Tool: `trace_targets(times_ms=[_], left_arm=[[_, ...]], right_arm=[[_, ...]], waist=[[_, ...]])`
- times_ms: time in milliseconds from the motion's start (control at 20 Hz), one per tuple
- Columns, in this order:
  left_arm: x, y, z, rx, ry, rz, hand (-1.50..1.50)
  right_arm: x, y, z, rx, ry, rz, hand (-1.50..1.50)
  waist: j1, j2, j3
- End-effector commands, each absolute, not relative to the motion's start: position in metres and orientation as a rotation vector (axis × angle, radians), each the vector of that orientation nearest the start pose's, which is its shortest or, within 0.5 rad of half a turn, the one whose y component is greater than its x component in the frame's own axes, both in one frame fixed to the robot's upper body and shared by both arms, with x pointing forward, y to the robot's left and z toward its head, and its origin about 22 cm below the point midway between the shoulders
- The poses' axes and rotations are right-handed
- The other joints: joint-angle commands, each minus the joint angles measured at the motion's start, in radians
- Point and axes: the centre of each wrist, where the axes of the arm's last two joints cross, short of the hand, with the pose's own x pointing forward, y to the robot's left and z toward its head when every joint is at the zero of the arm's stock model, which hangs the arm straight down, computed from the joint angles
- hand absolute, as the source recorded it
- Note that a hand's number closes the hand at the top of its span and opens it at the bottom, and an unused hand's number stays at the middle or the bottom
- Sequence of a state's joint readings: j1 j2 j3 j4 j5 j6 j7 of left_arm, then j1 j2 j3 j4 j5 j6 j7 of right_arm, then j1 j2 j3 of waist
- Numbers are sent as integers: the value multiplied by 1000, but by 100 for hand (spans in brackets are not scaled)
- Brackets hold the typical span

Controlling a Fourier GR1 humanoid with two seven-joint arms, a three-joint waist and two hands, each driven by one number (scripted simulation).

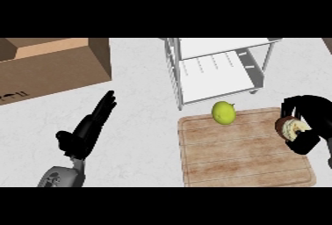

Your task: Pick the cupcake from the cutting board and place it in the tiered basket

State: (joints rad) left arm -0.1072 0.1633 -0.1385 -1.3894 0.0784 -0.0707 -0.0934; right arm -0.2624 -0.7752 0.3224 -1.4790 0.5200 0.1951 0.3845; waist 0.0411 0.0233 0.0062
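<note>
cupcake (295, 128) is held in the curled fingers of the right hand (304, 123), at the right edge of the cutting board (243, 154). left hand (88, 129) rests open. the grasp step seems done; next it must carry up-left into the tiered basket (217, 70).

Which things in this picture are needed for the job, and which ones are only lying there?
Needed for the job:
cupcake, held in the right hand
cutting board
tiered basket

Only lying there:
green fruit on the board's far edge
cardboard box
left hand, open and resting on the counter
</note>
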Motion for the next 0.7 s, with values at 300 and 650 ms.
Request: trace_targets(times_ms=[300, 650], left_arm=[[273, 221, -10, -117, -1558, -280, 0], [272, 228, -19, -115, -1545, -270, 0]], right_arm=[[326, -444, 153, -787, -1376, 991, 150], [352, -463, 218, -589, -1727, 853, 150]], waist=[[22, 4, 2], [20, -5, -4]])
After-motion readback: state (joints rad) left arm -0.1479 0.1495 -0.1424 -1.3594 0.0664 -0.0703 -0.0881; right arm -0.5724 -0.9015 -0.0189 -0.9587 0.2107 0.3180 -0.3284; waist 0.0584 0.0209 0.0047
